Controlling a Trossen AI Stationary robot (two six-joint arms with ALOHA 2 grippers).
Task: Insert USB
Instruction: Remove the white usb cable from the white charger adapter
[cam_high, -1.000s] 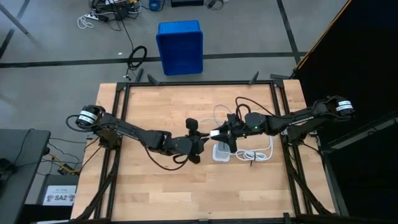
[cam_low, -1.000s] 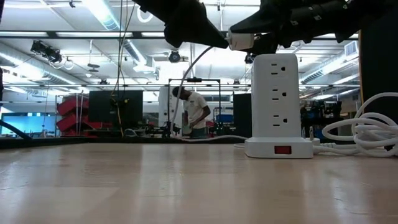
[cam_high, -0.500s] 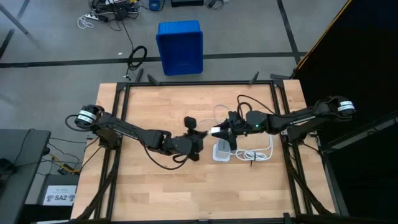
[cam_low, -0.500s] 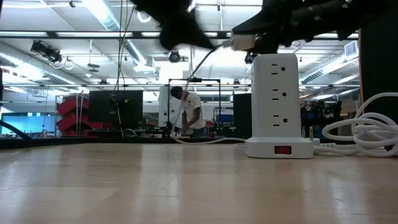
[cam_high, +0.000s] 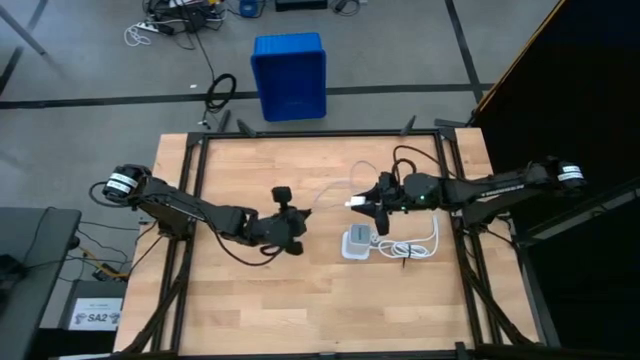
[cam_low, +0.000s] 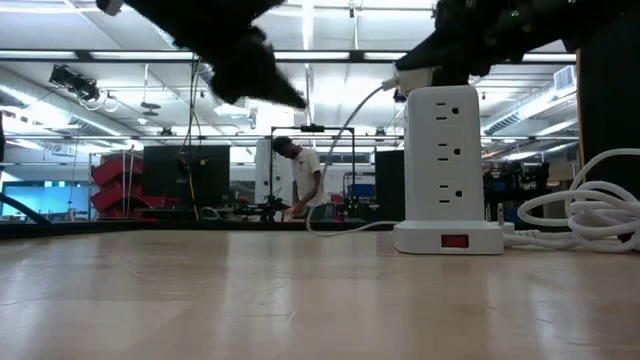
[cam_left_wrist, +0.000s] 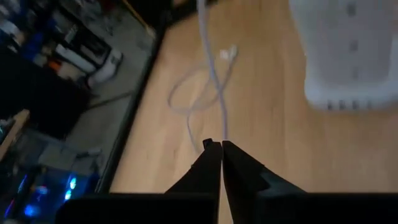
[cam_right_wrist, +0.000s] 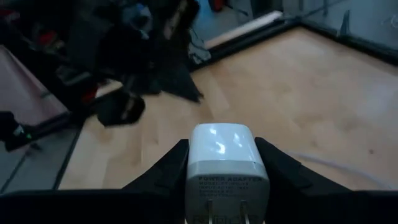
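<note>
The USB cable (cam_high: 330, 189) is thin and white. One end sits at the small white cube (cam_high: 355, 203), and from there it sags (cam_low: 345, 135) down to the table. Its loose loop and free plug (cam_left_wrist: 229, 53) lie on the wood. My right gripper (cam_high: 366, 204) is shut on the cube, above and just beyond the white socket tower (cam_high: 357, 243). My left gripper (cam_high: 286, 224) hangs left of the tower, fingers shut (cam_left_wrist: 217, 148) and touching nothing. My right gripper pinches the white cube's body (cam_right_wrist: 221, 155) between its two fingers (cam_right_wrist: 171, 168), one on each flat side. The fingers come nearly level from the table's right. The cube is lifted clear, its prongs (cam_right_wrist: 208, 218) toward the wrist and its other face toward the left arm.
The tower's thick white cord (cam_high: 415, 246) lies bundled on the table to its right. The tower stands upright on its base (cam_low: 448, 238). Black frame rails (cam_high: 300, 135) edge the table. Bare wood spreads near and left of the tower. A person stands far behind in the room (cam_low: 305, 180).
My left gripper has drawn back from the cube toward the table's left, and the cable now hangs free of it. My right gripper has shifted slightly toward the far and right edges, carrying the cube. The cable stays at the cube, drooping in a longer arc.
</note>
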